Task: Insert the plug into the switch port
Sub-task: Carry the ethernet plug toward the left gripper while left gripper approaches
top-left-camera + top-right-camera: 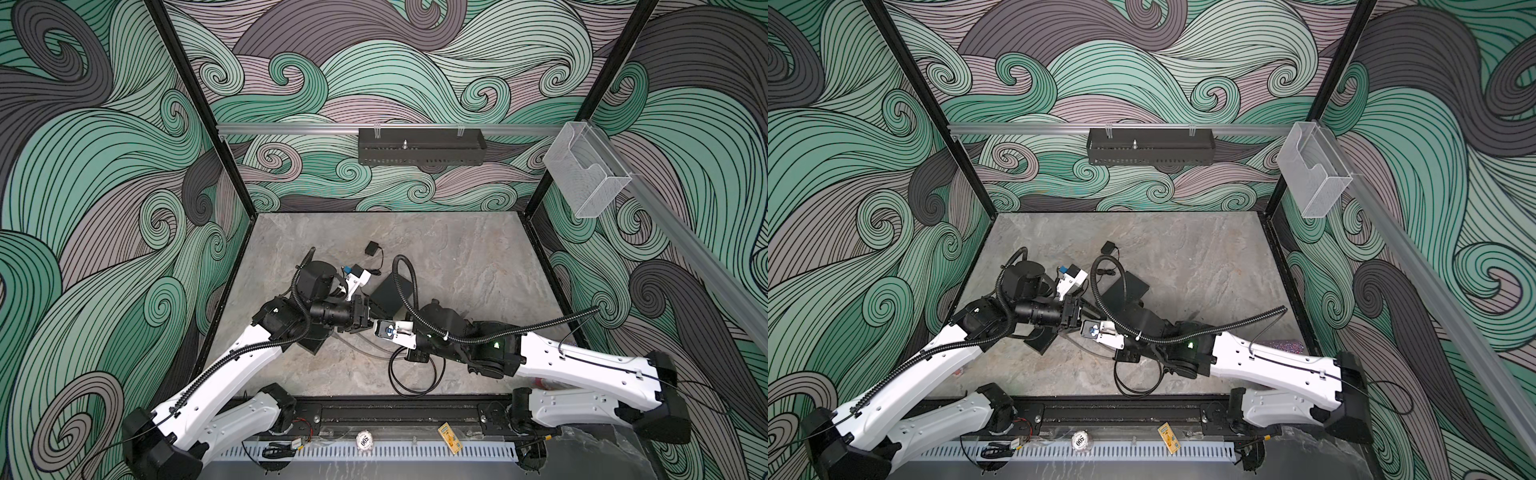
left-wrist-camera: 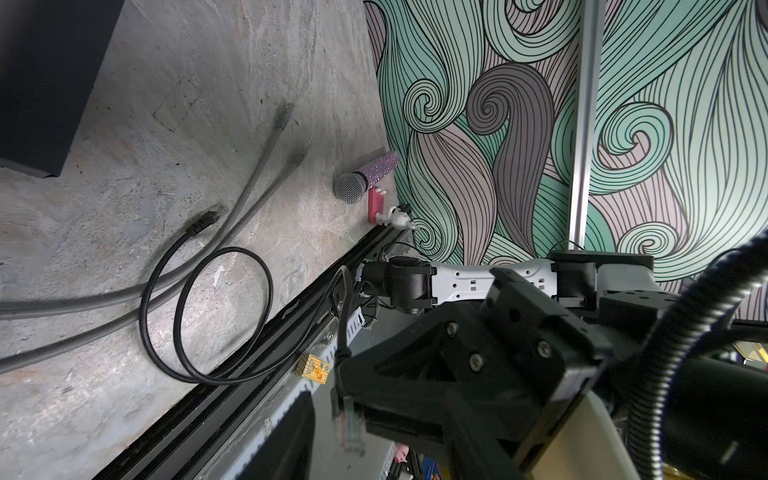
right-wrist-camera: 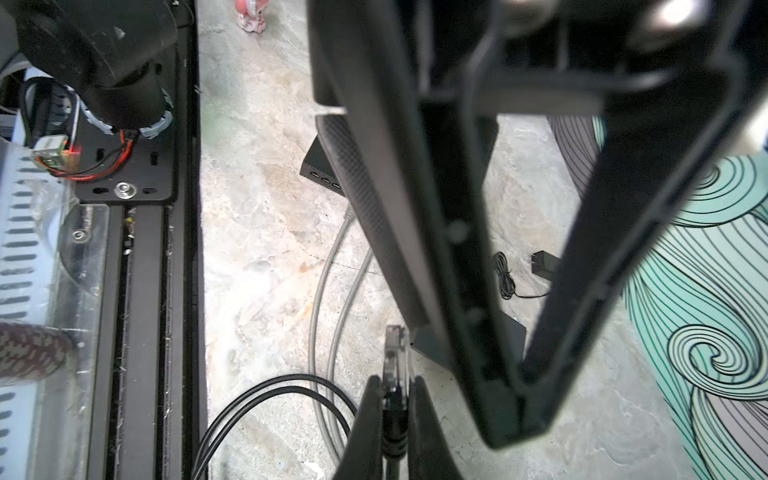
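My right gripper (image 3: 395, 384) is shut on the plug (image 3: 395, 353), a clear connector on a black cable, which sticks out past its fingertips. In both top views this gripper (image 1: 411, 356) (image 1: 1128, 355) hangs below its white camera mount. The left gripper (image 1: 368, 320) faces it at close range, jaws apart. One left finger (image 2: 282, 436) stands beside the plug (image 2: 351, 424) without touching it. The switch (image 3: 322, 174) (image 1: 316, 344), a black box with a row of ports showing, lies farther left, under the left forearm.
A second black box (image 1: 390, 293) lies behind the grippers, a power adapter (image 1: 371, 248) farther back. Two grey cables (image 3: 320, 291) and the black cable's loop (image 1: 411, 384) cross the floor. A microphone (image 2: 361, 183) and a pink toy (image 2: 376, 205) sit by the front rail (image 1: 395, 409).
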Action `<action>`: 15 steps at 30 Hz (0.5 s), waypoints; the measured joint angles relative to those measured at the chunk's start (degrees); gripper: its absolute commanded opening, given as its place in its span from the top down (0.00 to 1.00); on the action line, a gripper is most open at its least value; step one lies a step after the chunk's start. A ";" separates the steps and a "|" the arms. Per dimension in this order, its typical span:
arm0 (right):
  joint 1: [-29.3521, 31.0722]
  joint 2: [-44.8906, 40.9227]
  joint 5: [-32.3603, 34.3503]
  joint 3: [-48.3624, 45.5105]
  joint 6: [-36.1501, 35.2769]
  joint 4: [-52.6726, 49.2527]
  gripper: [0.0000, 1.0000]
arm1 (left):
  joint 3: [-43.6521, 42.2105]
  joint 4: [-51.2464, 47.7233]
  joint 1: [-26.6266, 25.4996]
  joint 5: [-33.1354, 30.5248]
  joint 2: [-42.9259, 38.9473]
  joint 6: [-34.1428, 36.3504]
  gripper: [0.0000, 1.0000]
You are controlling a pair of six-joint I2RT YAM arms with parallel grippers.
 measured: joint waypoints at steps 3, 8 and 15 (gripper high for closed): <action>0.11 0.00 1.92 0.39 -0.20 -0.52 0.93 | 0.00 -0.74 0.00 -0.37 0.00 0.55 0.50; 0.28 0.00 2.73 0.79 -0.35 -1.01 0.93 | 0.00 -1.49 -0.04 -0.50 0.00 1.11 0.54; 0.66 1.18 2.71 2.05 -0.39 -1.95 0.93 | 0.00 -1.60 -0.50 -0.90 0.00 1.53 0.62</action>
